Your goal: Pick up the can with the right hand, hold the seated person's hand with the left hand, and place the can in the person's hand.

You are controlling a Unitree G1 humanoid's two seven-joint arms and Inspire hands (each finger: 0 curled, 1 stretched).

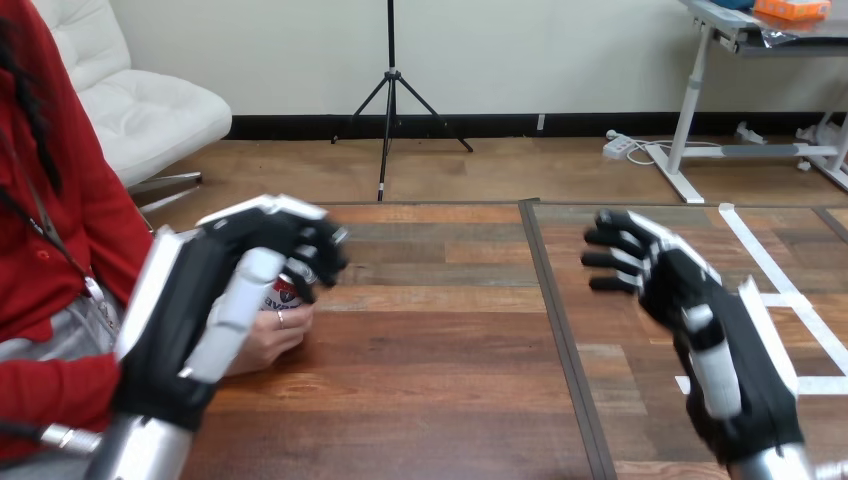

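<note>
The can (286, 293), white with a red label, shows as a small patch at the table's left. It rests in the person's hand (262, 342), whose fingers wrap it from below. My left hand (215, 275) lies over both. Its fingers (318, 252) curl over the far side and its thumb (236, 305) crosses the near side of the can, hiding most of it. My right hand (690, 300) hovers above the table's right half, open with its fingers spread, holding nothing, well apart from the can.
The wooden table (440, 370) has a dark seam (560, 330) running front to back down its middle. White tape lines (780, 290) mark its right part. The person sits at the left edge, with a red sleeve (50, 390) beside my left arm.
</note>
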